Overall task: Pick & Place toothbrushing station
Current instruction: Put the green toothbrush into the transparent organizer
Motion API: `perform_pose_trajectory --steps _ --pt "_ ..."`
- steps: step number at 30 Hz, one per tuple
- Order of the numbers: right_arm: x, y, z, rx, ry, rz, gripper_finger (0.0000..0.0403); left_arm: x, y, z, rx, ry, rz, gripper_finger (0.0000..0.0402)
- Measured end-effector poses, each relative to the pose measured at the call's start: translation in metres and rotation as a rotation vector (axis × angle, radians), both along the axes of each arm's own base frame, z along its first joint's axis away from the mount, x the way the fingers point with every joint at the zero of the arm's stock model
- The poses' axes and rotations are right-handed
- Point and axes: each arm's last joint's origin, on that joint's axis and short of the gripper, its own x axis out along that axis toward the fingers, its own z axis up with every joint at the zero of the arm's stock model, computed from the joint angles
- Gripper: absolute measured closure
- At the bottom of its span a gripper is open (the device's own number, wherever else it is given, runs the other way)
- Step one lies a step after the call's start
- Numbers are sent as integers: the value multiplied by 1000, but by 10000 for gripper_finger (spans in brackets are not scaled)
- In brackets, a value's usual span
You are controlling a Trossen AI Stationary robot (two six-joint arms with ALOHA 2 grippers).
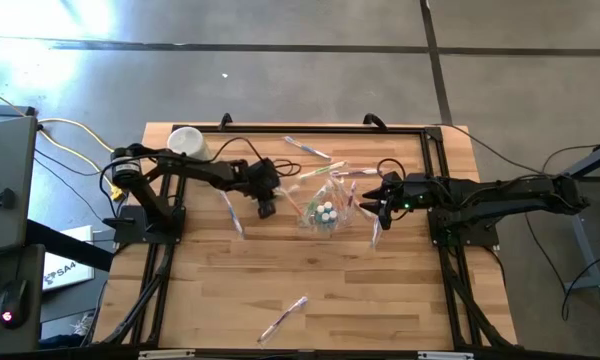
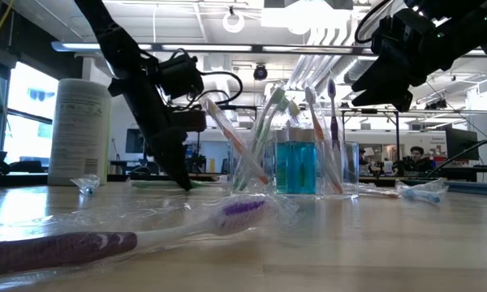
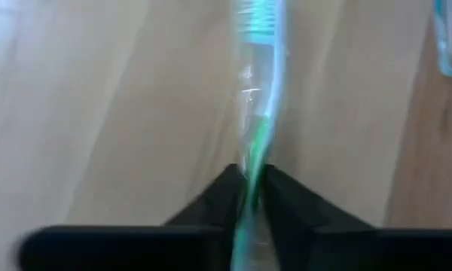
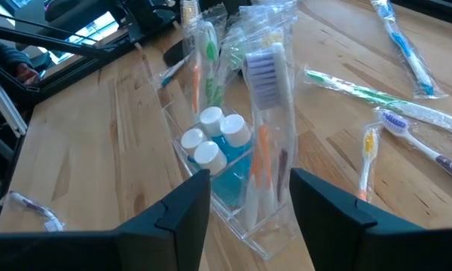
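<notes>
Left gripper (image 3: 250, 197) clenched on a green wrapped toothbrush (image 3: 258, 98), right gripper (image 4: 245, 199) parted above the toothbrushing station (image 4: 226, 162), white tub's (image 2: 79, 130) label print unreadable.

Worktop (image 1: 380, 290) was pale wood with plank stripes, black-framed. Toothbrushing station (image 4: 233, 162) was clear plastic, holding blue-liquid bottles (image 4: 226, 167) with white caps (image 4: 211, 135). Inside stood a purple-bristled wrapped brush (image 4: 267, 83) and an orange-handled one (image 4: 197, 68). Left pincer (image 3: 248, 197) was black, pinching a green wrapped toothbrush (image 3: 258, 90). Right pincer (image 4: 248, 199) was black too. White tub (image 1: 187, 141) had dark print. Nearest wrapped toothbrush (image 2: 146, 235) was purple and white.
</notes>
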Motion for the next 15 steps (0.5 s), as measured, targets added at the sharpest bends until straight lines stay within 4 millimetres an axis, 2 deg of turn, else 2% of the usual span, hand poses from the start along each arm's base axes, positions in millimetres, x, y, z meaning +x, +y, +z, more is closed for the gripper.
perform_pose_trajectory --steps 2,9,15 --pt "0 0 0 0 1 0 228 -1 0 -1 -22 10 33 385" --pt "0 0 0 -16 4 8 228 -8 -2 -1 -80 61 122 394" --pt "0 0 0 -16 5 8 228 -20 -5 21 -60 51 197 396"
